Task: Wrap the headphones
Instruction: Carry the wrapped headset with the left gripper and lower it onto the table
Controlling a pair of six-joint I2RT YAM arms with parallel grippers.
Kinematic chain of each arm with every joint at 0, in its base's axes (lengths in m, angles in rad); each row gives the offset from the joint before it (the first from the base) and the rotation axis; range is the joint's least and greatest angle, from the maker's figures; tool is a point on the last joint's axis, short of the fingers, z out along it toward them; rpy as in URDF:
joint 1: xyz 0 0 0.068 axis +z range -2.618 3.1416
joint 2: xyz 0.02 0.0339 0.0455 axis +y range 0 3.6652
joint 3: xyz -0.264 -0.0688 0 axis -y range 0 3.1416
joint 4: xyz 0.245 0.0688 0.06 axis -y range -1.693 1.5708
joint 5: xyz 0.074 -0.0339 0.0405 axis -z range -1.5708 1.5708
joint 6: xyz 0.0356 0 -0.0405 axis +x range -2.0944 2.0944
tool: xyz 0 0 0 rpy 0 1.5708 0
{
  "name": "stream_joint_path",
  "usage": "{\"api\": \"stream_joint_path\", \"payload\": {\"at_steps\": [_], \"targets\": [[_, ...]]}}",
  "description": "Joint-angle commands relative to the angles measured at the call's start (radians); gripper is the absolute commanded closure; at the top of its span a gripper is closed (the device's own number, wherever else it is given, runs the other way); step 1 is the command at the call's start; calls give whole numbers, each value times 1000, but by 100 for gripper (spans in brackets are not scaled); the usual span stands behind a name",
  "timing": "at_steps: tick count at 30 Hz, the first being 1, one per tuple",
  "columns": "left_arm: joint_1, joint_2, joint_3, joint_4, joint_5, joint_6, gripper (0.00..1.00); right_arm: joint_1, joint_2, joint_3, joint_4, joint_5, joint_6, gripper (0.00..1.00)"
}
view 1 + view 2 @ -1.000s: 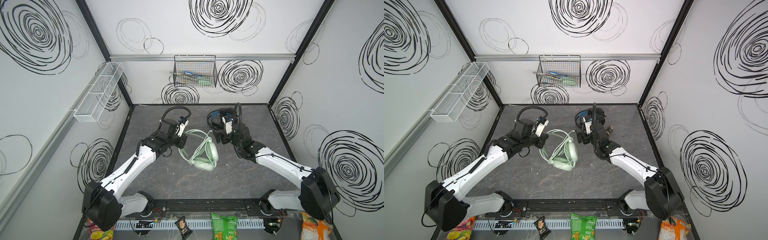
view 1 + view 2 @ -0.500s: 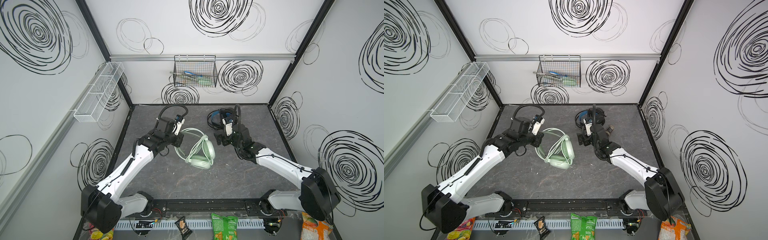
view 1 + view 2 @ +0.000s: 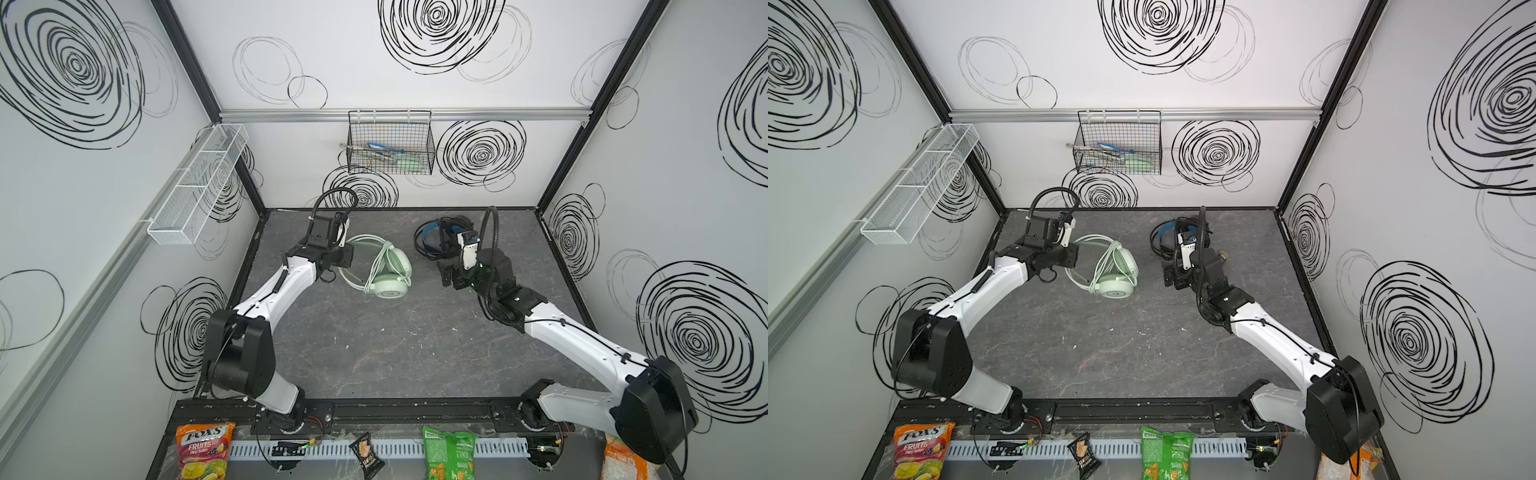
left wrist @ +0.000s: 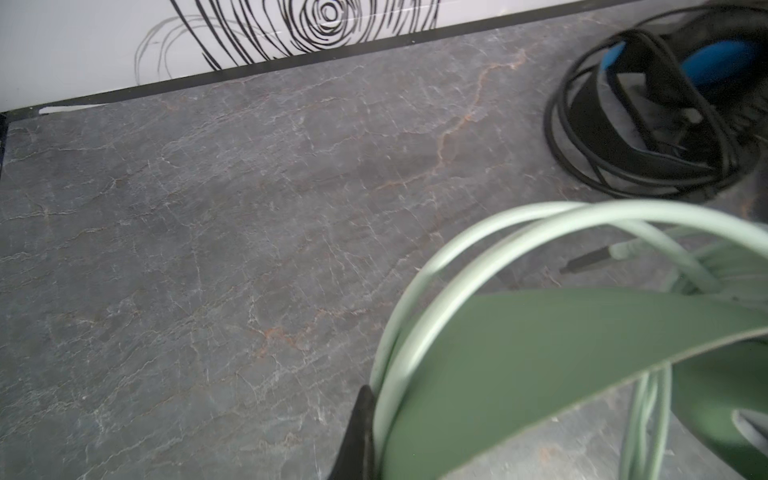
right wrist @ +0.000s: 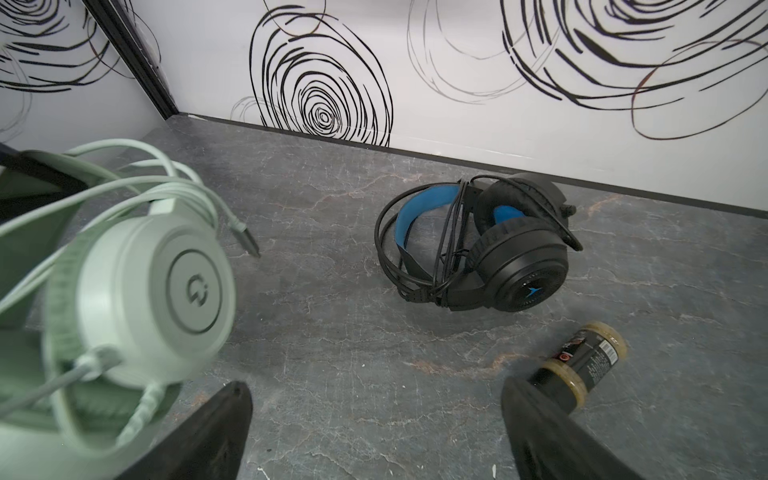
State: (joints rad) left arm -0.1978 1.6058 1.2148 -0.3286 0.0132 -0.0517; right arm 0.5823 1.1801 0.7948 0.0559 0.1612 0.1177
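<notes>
1. While the left gripper [image 3: 345,257] is clamped on the band of the mint-green headset [image 3: 388,274], that headset sits left of the middle of the table [image 3: 374,340] in both top views. I cannot tell whether it touches the table.
2. Its pale cable [image 4: 602,208] loops around the band and ear cups, and the plug [image 5: 248,243] hangs free.
3. The right gripper [image 5: 376,388] hovers with its jaws spread wide, holding nothing, near the black headset [image 5: 498,245] but apart from it.
4. That black headset, padded in blue, lies by the back wall with its black cable [image 5: 452,232] wound around it.
5. A small dark jar [image 5: 577,370] lies on its side just beside one right finger.
</notes>
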Motion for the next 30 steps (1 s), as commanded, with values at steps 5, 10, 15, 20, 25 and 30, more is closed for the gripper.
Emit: {"api": "stream_joint_path", "payload": {"at_steps": [5,10,15,20,25,30], "targets": [[37,200,191,238,30,-131,100,-4,-47,-12,-34,-10,32,3],[37,354,308,263,27,-171,100,-4,-51,-3,-51,-3,32,3],[34,451,376,294,43,-227,100,-4,-73,-6,-56,16,32,3],[22,498,395,326,24,-274,100,-4,-110,-21,-57,42,35,3],[13,548,430,320,-9,-278,100,-4,-128,-25,-68,56,31,3],[3,596,472,289,-32,-271,99,-5,-135,-20,-71,59,23,3]]}}
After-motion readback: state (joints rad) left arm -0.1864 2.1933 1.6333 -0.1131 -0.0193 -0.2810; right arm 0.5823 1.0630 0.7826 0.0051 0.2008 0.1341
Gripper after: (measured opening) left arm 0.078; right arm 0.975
